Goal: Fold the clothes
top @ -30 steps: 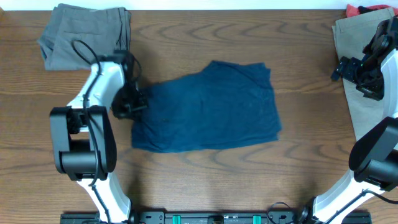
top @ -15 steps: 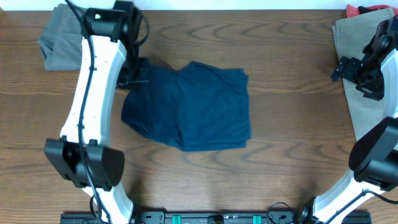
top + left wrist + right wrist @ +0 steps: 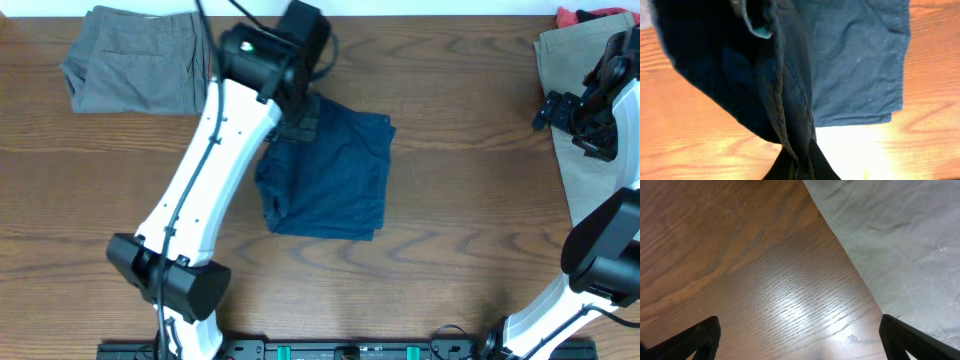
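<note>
Navy shorts [image 3: 335, 175] sit mid-frame on the table [image 3: 470, 260], doubled over. Left gripper [image 3: 801, 167] is clamped on their upper-left edge (cloth bunched between the fingers). Right gripper [image 3: 800, 342] has jaws apart at far right, beside the tan pair [image 3: 560, 50].

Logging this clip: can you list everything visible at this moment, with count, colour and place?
navy shorts: one, dark navy blue, table centre, partly folded, far edge gripped
olive-grey shorts: one, olive-grey, far left corner, folded, a pocket showing
tan cloth: one, tan-khaki, right edge, lying flat
red item: one, red, far right corner, mostly cut off, cannot identify
table: one, brown wood
left arm: one, white and black, reaching across to the centre
right arm: one, white and black, right edge
left gripper: one, black, shut on the navy shorts
right gripper: one, black, open, over the tan cloth's edge
</note>
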Tool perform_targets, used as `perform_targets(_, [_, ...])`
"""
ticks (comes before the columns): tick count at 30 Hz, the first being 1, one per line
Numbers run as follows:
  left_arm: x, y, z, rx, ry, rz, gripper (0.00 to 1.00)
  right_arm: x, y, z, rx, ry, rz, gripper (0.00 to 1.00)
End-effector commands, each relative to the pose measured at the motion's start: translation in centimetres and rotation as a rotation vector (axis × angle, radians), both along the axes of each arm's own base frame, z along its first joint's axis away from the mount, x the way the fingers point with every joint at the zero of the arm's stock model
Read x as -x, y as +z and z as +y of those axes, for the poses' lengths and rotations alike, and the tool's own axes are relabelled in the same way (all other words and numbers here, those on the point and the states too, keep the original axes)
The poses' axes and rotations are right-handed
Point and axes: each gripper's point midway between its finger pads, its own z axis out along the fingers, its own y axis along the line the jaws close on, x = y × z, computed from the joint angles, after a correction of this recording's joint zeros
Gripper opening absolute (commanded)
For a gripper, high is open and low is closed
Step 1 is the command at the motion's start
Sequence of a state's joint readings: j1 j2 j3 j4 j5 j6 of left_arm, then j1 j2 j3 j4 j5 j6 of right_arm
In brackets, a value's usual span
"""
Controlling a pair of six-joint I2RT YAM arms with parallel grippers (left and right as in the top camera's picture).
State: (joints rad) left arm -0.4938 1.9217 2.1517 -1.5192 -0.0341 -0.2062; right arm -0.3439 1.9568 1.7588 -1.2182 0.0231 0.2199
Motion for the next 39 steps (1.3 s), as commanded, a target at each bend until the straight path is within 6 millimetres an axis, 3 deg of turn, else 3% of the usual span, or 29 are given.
perform_targets(1, [-1.1, -1.6, -0.8, -0.017, 0.010, 0.001, 0.06, -0.1, 0.7, -0.4, 0.011, -0.017, -0.017, 0.99])
perform_targets(5, [-2.5, -2.8, -2.0, 0.006, 0.005, -0.012, 0.06, -0.1, 0.7, -0.4, 0.011, -0.018, -0.017, 0.99])
perform_targets(12, [-3.3, -6.0, -4.3, 0.059, -0.014, 0.060, 0.06, -0.1, 0.7, -0.4, 0.011, -0.017, -0.017, 0.99])
perform_targets(20, [-2.8, -9.9, -6.3, 0.058, -0.044, 0.164, 0.06, -0.1, 0.7, -0.4, 0.011, -0.017, -0.017, 0.99])
perform_targets(34, [-1.3, -12.8, -8.9, 0.022, -0.106, 0.221, 0.07, -0.1, 0.7, -0.4, 0.011, -0.018, -0.017, 0.99])
perform_targets(36, [-1.1, -12.9, -9.0, 0.020, -0.110, 0.223, 0.11, -0.1, 0.7, -0.4, 0.011, -0.017, -0.017, 0.99])
perform_targets(39, [-0.8, -12.9, -9.2, 0.020, -0.116, 0.233, 0.29, -0.1, 0.7, -0.4, 0.011, -0.017, -0.017, 0.99])
